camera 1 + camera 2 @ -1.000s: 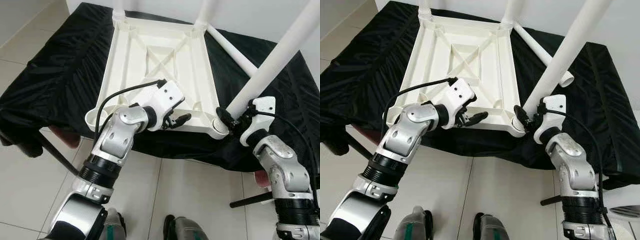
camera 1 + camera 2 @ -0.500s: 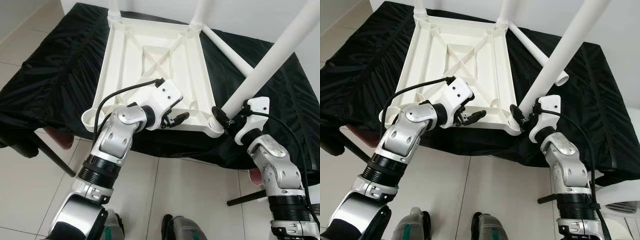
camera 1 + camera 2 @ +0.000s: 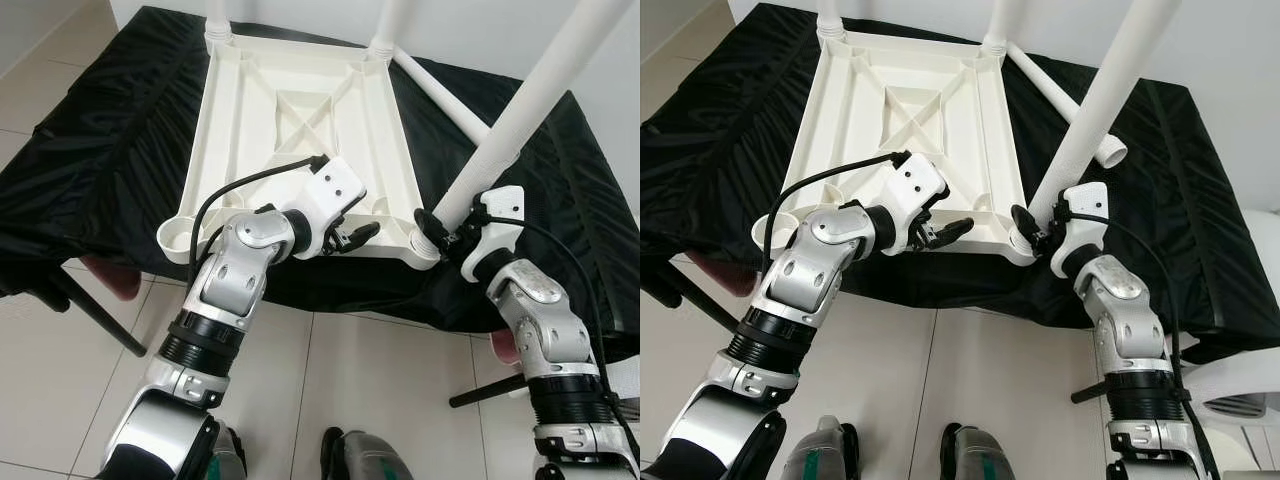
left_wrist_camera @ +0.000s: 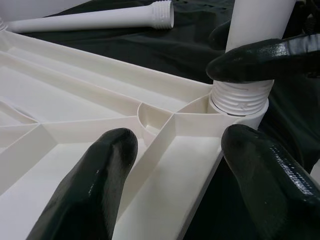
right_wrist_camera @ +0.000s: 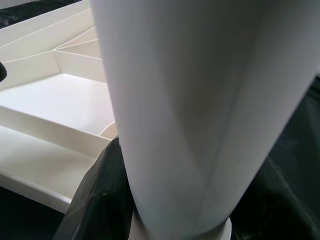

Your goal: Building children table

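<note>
A loose leg (image 3: 440, 95) lies flat beside my upturned tabletop (image 3: 300, 130) on the black-draped counter (image 3: 110, 150), my right fingers (image 3: 1025, 222) clench the upright, slightly tilted leg (image 3: 520, 120) at its near corner socket, and my left fingers (image 3: 362, 233) hang released.

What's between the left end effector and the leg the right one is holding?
Only the tabletop's ribbed underside, seen in the left wrist view; the leg's threaded end sits in the corner socket.

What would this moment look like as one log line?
stage: fitting leg | right gripper: shut on leg at corner socket | left gripper: open over tabletop
</note>
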Tool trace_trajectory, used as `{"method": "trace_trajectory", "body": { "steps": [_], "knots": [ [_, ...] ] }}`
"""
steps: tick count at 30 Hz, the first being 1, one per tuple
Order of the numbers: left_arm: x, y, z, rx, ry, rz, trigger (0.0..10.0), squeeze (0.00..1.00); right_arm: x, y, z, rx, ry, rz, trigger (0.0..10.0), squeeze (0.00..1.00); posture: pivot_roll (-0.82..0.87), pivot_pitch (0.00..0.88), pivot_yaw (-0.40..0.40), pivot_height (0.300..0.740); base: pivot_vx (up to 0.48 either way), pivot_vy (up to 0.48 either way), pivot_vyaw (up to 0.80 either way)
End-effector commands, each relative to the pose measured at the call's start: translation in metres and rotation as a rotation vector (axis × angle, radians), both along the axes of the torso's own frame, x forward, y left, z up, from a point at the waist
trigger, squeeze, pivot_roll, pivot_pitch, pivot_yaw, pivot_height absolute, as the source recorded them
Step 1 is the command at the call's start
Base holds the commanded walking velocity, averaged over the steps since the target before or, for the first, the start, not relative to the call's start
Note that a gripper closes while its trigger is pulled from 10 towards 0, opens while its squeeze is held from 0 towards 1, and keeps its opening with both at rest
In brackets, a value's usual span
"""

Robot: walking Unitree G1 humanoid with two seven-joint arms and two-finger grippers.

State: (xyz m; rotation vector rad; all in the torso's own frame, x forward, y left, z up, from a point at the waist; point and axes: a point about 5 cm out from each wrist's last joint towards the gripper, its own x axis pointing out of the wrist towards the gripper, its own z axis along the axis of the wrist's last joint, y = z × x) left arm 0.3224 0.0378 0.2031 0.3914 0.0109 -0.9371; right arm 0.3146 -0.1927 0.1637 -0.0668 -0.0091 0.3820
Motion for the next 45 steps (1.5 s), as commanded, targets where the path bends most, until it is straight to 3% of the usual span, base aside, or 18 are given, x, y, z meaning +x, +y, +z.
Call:
{"method": "trace_trajectory", "body": {
  "steps": [1, 8, 21, 31, 45],
  "knots": [
    [0.003, 0.003, 0.005, -0.031, -0.072, 0.151, 10.0, 0.00, -0.001, 0.005, -0.022, 0.014, 0.106, 0.010, 10.0, 0.00, 0.03, 0.105, -0.087, 0.740, 0.000, 0.000, 0.00],
    [0.003, 0.003, 0.005, -0.035, -0.073, 0.150, 10.0, 0.00, -0.001, 0.004, -0.029, 0.003, 0.130, -0.028, 10.0, 0.00, 0.03, 0.102, -0.093, 0.740, 0.000, 0.000, 0.00],
    [0.002, 0.001, 0.006, -0.040, -0.077, 0.148, 10.0, 0.00, -0.003, 0.003, -0.027, 0.066, 0.080, -0.213, 10.0, 0.00, 0.03, 0.094, -0.097, 0.740, 0.000, 0.000, 0.00],
    [0.002, 0.001, 0.008, -0.039, -0.080, 0.146, 10.0, 0.00, -0.002, 0.015, -0.023, 0.149, 0.035, -0.387, 10.0, 0.00, 0.04, 0.106, -0.095, 0.740, 0.000, 0.000, 0.00],
    [0.001, 0.002, 0.008, -0.042, -0.081, 0.153, 10.0, 0.00, 0.001, 0.034, -0.020, 0.208, 0.019, -0.490, 10.0, 0.00, 0.05, 0.111, -0.099, 0.740, 0.000, 0.000, 0.00]
  ]
}}
